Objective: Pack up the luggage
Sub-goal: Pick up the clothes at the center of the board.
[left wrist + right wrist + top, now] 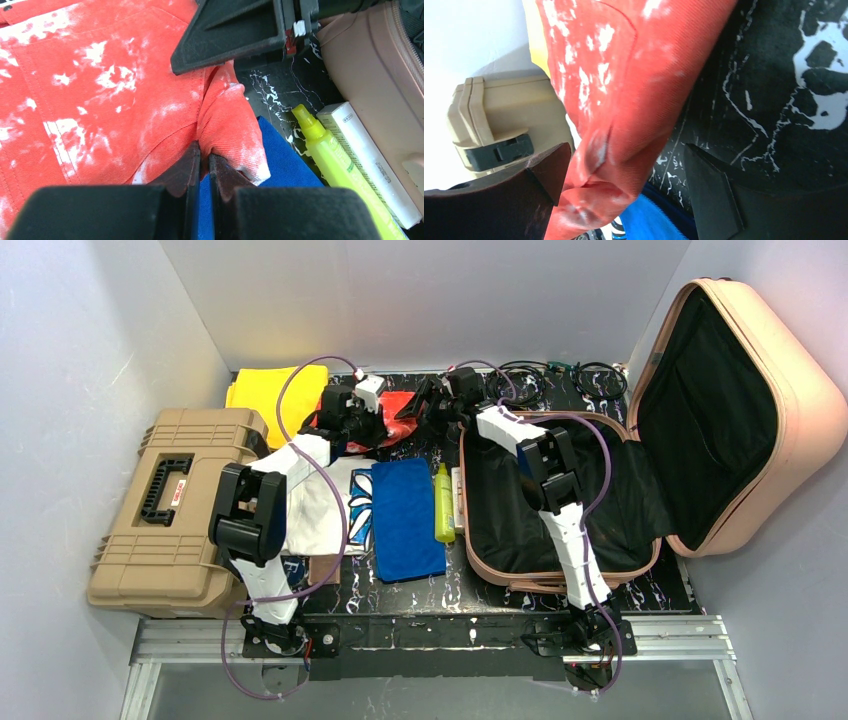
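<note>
**Red garment pinched at left; luggage open at right**

Tan toolbox [170, 510] is noted at the far left of the surface [400, 585]; it is not involved. To its right, the left hand [204, 155] is seen closed almost flat on a thin fold of the red garment [100, 100], near a lower corner. The right hand [624, 150] is spread wide, with one finger on each side of the same garment's hanging corner; nothing is gripped by it. A blue towel [405, 520] lies under and in front of that corner. A yellow-green spray bottle [443, 505] lies just beside the luggage wall.

Risks, as judged:
- The fold held at left is small and could be pulled free if the cloth is lifted or tugged unevenly.
- If the right hand is closed too low, the blue towel could be caught along with the garment.
- A sideways drag could roll the bottle.

The luggage [800, 410] lies open at the right of the surface, lid raised toward the right wall, black lining exposed. It is placed to the right of both hands, near the right hand and further from the left.
</note>
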